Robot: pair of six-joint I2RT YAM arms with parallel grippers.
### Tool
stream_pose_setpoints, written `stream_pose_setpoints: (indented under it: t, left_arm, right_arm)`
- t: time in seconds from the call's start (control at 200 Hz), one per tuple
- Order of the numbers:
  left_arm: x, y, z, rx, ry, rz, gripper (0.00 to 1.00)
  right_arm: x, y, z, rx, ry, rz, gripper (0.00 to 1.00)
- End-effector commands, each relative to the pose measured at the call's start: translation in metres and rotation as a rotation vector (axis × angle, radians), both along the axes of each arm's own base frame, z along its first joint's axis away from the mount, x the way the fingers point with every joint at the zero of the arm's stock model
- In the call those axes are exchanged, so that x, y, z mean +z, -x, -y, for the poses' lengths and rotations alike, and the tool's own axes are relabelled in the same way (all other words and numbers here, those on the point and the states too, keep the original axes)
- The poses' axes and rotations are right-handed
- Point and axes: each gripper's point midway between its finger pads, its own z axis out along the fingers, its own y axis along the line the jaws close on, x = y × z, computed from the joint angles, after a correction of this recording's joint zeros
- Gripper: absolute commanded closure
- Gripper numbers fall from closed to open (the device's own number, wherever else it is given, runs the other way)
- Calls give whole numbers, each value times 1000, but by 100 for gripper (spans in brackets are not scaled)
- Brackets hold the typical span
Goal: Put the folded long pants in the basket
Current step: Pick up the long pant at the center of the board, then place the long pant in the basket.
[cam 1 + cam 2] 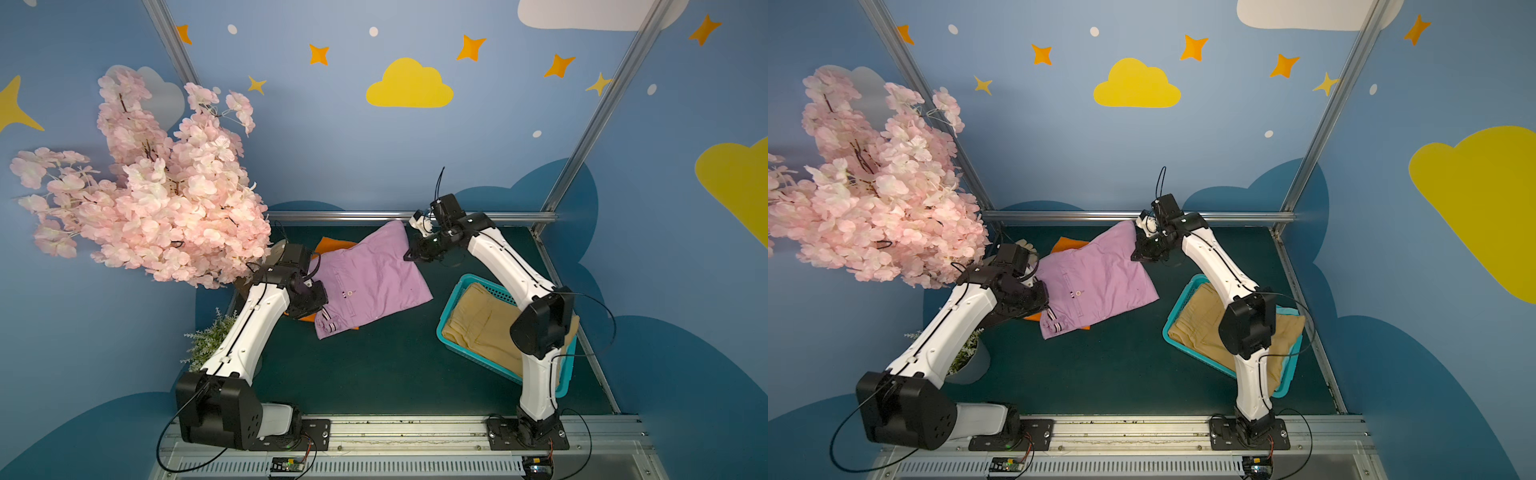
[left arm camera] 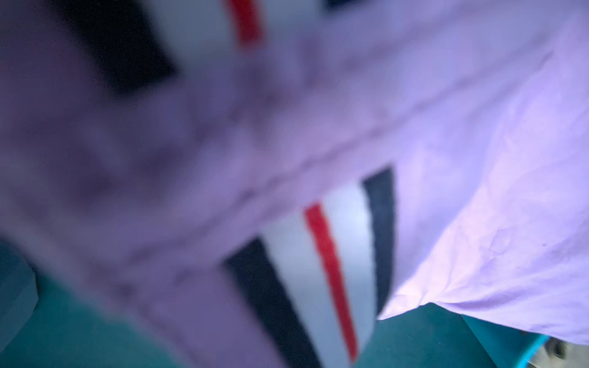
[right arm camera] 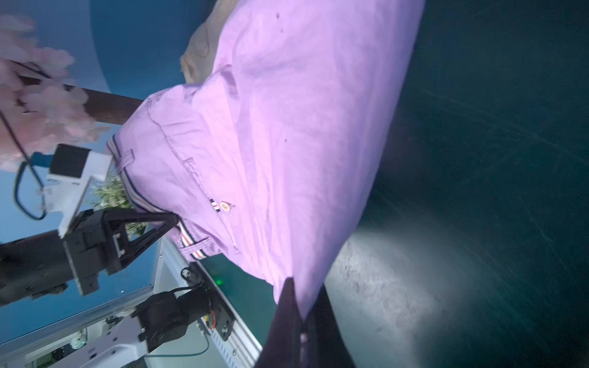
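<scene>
Two grippers hold lilac pants [image 1: 370, 282] by opposite ends: left gripper [image 3: 177, 220] clamped on striped waistband [image 3: 191, 237], right gripper [image 1: 409, 255] clamped on far corner. Long axis spans between jaws, over orange pants [image 1: 332, 243]. Toward right arm sits basket [image 1: 449, 305], khaki pants [image 1: 478, 324] already inside.

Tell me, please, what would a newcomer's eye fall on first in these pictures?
First, the lilac pants in the middle of the table, stretched between the left gripper, shut on the striped waistband, and the right gripper, shut on a far corner. Next, the big pink blossom tree at the left. Then the turquoise basket at the right, with khaki pants already inside.
</scene>
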Motion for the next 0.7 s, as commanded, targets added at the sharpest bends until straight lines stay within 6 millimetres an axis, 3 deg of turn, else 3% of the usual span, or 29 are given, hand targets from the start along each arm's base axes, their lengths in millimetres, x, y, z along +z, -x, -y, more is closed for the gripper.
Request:
stream_pose_setpoints:
  t: [0.0, 0.145, 0.275, 0.37, 0.526, 0.696]
  left_arm:
    - [30, 2, 19, -53, 120, 67, 98]
    - [65, -9, 61, -132, 378, 174, 98]
    - [70, -29, 93, -172, 476, 176, 98]
    - [71, -40, 128, -256, 483, 145, 98]
    - [67, -52, 192, -394, 474, 79, 98]
    - [52, -60, 249, -514, 463, -45, 98]
  right_arm:
    - [11, 31, 45, -79, 25, -94, 100]
    - [26, 63, 122, -257, 36, -117, 100]
    - [27, 95, 188, -441, 55, -91, 100]
    - [25, 124, 231, -573, 97, -99, 100]
    - [16, 164, 279, -712, 275, -101, 100]
    - [5, 179, 313, -810, 439, -118, 100]
